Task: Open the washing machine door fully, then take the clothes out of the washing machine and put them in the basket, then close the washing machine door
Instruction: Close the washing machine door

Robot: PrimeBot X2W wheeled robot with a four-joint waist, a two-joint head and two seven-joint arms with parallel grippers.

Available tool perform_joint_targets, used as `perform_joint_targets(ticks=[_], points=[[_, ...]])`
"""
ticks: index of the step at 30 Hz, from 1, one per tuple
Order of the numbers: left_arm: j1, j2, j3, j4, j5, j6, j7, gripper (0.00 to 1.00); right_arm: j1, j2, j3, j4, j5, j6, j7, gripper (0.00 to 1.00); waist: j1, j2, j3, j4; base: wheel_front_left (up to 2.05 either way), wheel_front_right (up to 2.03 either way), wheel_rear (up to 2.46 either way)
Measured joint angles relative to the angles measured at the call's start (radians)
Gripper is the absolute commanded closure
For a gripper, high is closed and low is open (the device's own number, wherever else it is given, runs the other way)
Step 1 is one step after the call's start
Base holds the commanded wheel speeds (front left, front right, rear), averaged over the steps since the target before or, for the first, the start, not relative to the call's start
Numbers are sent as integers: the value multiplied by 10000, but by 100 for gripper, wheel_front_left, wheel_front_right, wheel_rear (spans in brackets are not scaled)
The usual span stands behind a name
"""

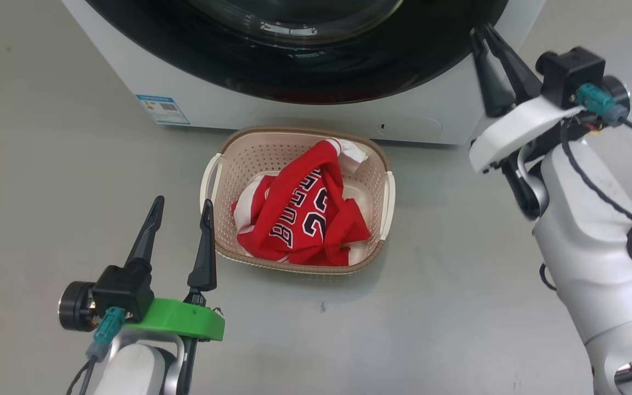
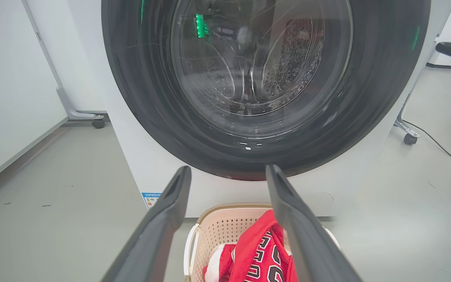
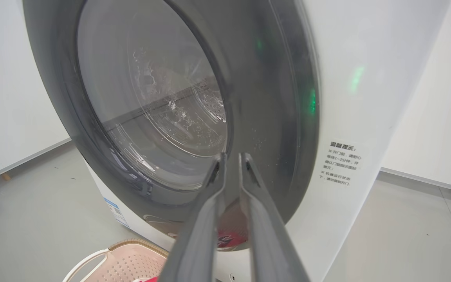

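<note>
Jaws on the left gripper [image 1: 182,202] stand wide apart and empty, near left; the right gripper [image 1: 481,30] has its own parted by a narrow gap, holding nothing, far right. A big white front-loading washing machine [image 1: 294,116] stands far, its round glossy black-rimmed glass door [image 1: 294,82] lying against its front. Just nearer, a small cream perforated plastic basket [image 1: 294,132] holds crumpled red white-trimmed fabric clothes [image 1: 305,216].

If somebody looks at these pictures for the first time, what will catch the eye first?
The red clothes, crumpled in the cream basket on the grey floor, stand out most. Just behind the basket, the big round door with its glossy black rim covers much of the white washing machine and looks shut.
</note>
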Motion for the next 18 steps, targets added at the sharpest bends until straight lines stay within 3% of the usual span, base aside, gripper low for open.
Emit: perform_joint_targets(ticks=[18], points=[[338,117,228,100,75,2,-15,0,3054,163,-510,-1626,295,-2,0,0,0,0,-947,-948,0,0,0]])
